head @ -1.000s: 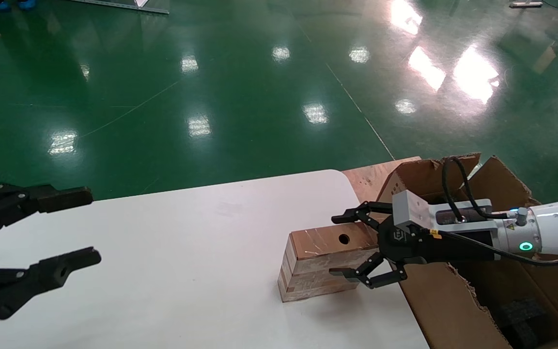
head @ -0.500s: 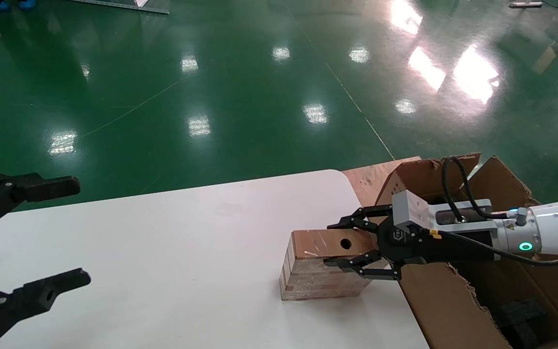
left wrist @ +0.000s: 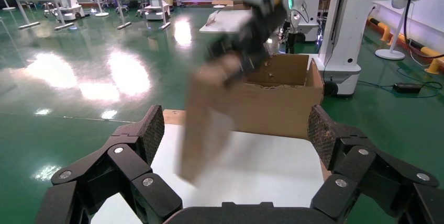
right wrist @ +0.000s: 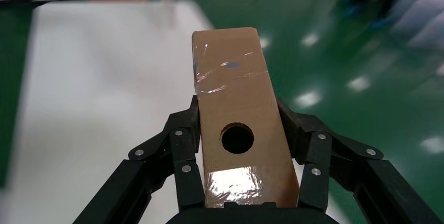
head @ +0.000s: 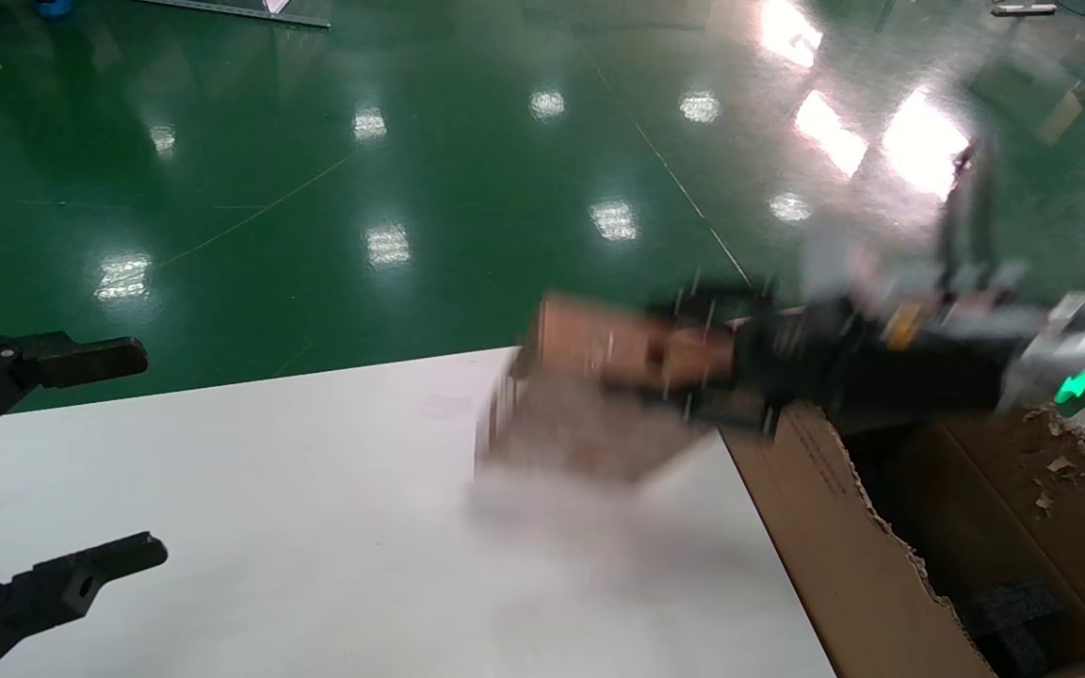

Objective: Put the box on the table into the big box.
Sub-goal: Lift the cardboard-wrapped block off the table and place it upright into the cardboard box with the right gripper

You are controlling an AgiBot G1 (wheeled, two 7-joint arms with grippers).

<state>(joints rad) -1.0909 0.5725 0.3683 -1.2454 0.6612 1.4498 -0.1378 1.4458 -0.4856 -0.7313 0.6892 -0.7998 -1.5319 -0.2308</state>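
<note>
My right gripper [head: 693, 353] is shut on the small brown box [head: 599, 377] with a round hole and holds it, tilted, above the white table [head: 269, 527] near its far right corner. In the right wrist view the box [right wrist: 235, 114] sits clamped between both fingers, hole facing the camera. The left wrist view shows the box [left wrist: 207, 119] lifted in front of the big box [left wrist: 277, 98]. The big torn carton [head: 891, 574] stands open at the right of the table. My left gripper [head: 81, 461] is open and empty over the table's left edge.
Black foam blocks [head: 1013, 612] lie in the carton's bottom. A brown wooden board lies under the carton, mostly hidden. Green floor [head: 411, 169] lies beyond the table. Other tables and a robot base [left wrist: 345, 41] stand farther off in the left wrist view.
My right gripper closed on the small box and lifted it off the table, up and away from me. The left gripper shifted slightly left and opened wider.
</note>
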